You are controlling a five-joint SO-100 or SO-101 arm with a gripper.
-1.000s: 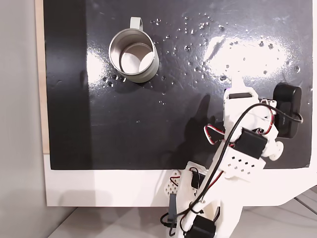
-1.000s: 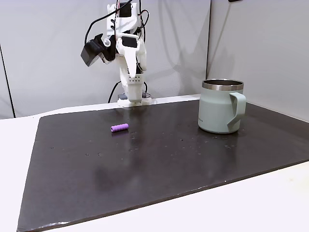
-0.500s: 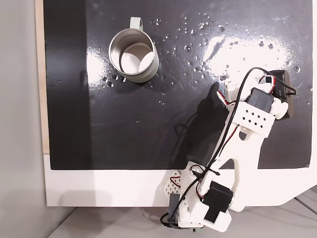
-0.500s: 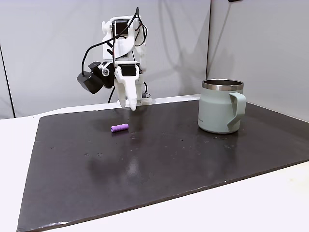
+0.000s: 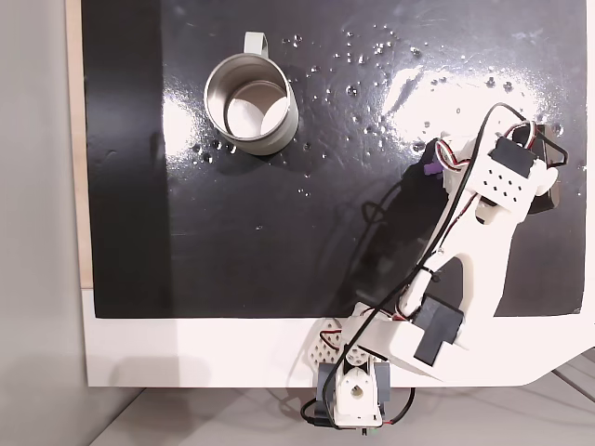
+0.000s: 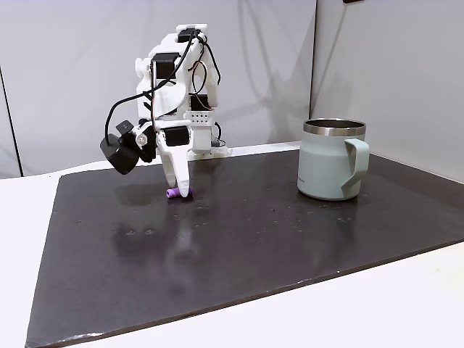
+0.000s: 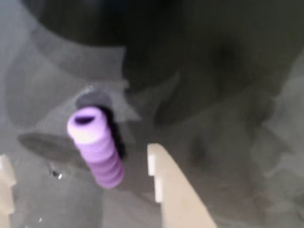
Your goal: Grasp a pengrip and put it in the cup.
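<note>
Gripper: we see it spread wide, tips straddling the pengrip.
Pengrip: we find it lying on the dark mat, between the fingers.
Cup: upright, well apart from the pengrip.

A glossy black mat is laid on the white counter. Plain grey wall panels are seen behind. Overhead light is reflected off the mat.
</note>
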